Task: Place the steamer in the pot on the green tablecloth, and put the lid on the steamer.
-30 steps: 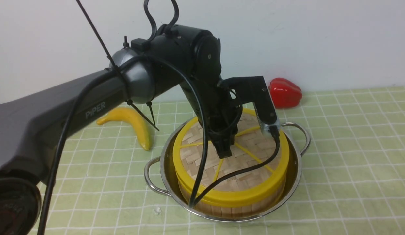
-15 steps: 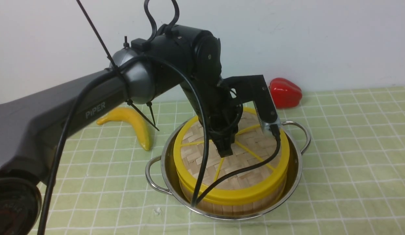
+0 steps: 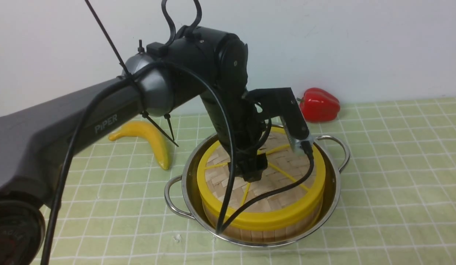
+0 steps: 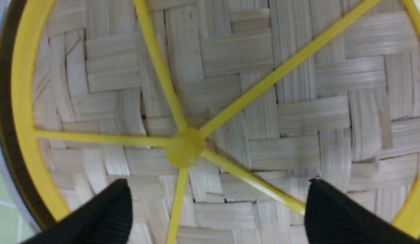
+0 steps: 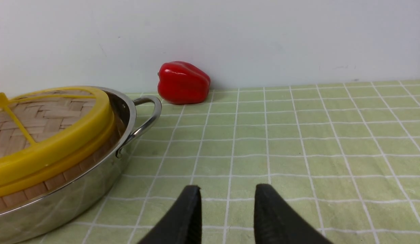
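Note:
The steel pot stands on the green tablecloth. The steamer sits inside it; only its wooden wall shows, and its dumplings are hidden. The woven lid with yellow rim and spokes lies on the steamer. My left gripper is open just above the lid's centre; in the left wrist view its fingertips stand wide apart on either side of the hub, holding nothing. My right gripper is open and empty, held well above the cloth beside the pot. The right arm is out of the front view.
A red pepper lies by the back wall behind the pot, also seen in the right wrist view. A yellow banana lies on the cloth left of the pot. The left arm's cable hangs over the lid's near rim.
My left gripper's jaws have spread apart over the lid's hub and the wrist has shifted slightly left. The lid stays flat on the steamer.

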Controlling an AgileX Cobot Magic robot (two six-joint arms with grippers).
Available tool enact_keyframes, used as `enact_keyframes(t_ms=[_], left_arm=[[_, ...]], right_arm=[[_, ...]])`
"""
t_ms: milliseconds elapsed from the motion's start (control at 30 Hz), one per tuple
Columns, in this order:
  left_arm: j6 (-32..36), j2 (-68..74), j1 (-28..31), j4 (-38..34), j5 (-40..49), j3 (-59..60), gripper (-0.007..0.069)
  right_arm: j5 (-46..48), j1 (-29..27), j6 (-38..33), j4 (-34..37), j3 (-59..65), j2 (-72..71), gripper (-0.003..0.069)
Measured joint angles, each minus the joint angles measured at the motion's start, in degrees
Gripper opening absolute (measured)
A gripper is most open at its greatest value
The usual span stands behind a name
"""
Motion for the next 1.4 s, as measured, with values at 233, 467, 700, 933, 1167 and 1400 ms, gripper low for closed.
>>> enact_keyframes(t_ms=[233, 467, 700, 933, 1167, 1400], left_arm=[[-8.3, -7.9, 0.0, 1.5, 3.5, -8.6, 0.0644], [-19.2, -17.3, 0.0, 3.9, 3.6, -14.1, 0.0478], [-21.4, -21.7, 0.1, 4.0, 0.0, -14.5, 0.0268], [-21.4, -22.0, 0.7, 3.7, -1.2, -12.5, 0.0133], [-22.0, -33.3, 9.0, -3.3, -6.6, 6.4, 0.0089], [-22.0, -53.1, 30.2, -15.0, -21.5, 36.2, 0.0084]], right_arm=[[0.0, 0.0, 0.0, 0.0, 0.0, 0.0, 0.024], [0.0, 0.0, 0.0, 0.0, 0.0, 0.0, 0.024], [0.0, 0.0, 0.0, 0.0, 0.0, 0.0, 0.024], [-0.1, 0.0, 0.0, 0.0, 0.0, 0.0, 0.024], [-0.1, 0.0, 0.0, 0.0, 0.0, 0.0, 0.024], [-0.1, 0.0, 0.0, 0.0, 0.0, 0.0, 0.024]])
